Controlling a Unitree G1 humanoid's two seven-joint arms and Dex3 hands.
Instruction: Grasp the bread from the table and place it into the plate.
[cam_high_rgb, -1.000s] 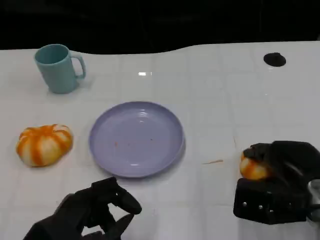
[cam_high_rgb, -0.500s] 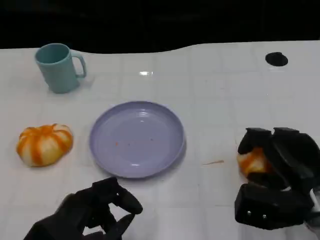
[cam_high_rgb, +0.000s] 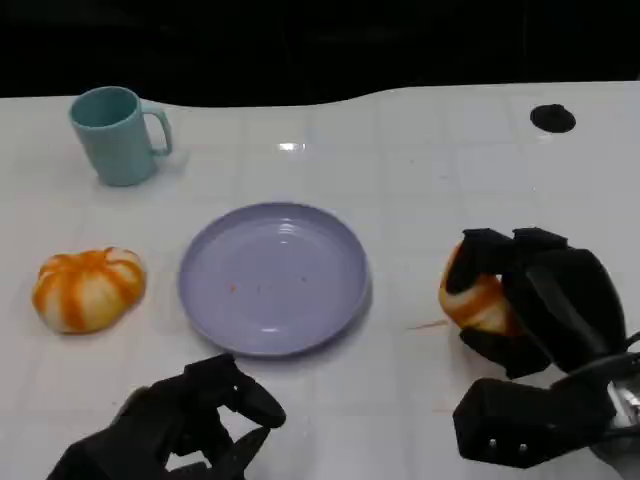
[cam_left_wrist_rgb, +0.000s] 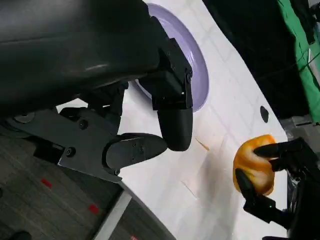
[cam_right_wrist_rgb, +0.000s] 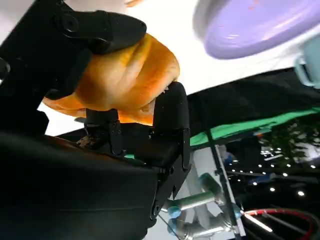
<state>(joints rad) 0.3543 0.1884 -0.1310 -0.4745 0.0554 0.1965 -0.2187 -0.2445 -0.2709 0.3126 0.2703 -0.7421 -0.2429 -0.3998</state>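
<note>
right hand (cam_high_rgb: 535, 310) grips bread (cam_high_rgb: 475, 300); left hand (cam_high_rgb: 190, 420) curled, holding nothing

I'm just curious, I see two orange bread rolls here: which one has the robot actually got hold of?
The roll right of the purple plate, gripped by the right hand. The other, striped roll lies untouched on the table left of the plate.

Bright, even overhead light on the table (cam_high_rgb: 430, 180) (one small glare spot), black background

Bread (cam_high_rgb: 478, 300) in right hand (cam_high_rgb: 535, 320), plate (cam_high_rgb: 273, 277) just to its left; second bun (cam_high_rgb: 88, 288) and mug (cam_high_rgb: 115, 135) farther left.
</note>
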